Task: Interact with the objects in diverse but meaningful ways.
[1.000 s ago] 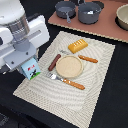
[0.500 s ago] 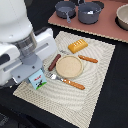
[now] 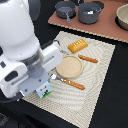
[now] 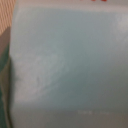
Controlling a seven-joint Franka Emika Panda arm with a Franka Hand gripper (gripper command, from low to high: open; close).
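I count one pale carton (image 3: 44, 91) right under my gripper (image 3: 42, 86), one golden bread loaf (image 3: 77, 46) well beyond it up the mat, one round wooden plate (image 3: 69, 66) just past the wrist, and one orange-handled utensil (image 3: 88, 59) beyond the plate. Another orange-handled utensil (image 3: 70, 82) lies just beside the carton. Farther off, two dark pots (image 3: 90, 12) sit on a brown board (image 3: 102, 26), the left grey saucepan (image 3: 65, 8) with a long handle. My arm (image 3: 22, 45) is bent low over the woven mat (image 3: 95, 95), wrist pointing down at the carton. Wrist view is filled by the carton's pale blue face (image 4: 70, 65), so it's very close. Fingers are clamped on it.
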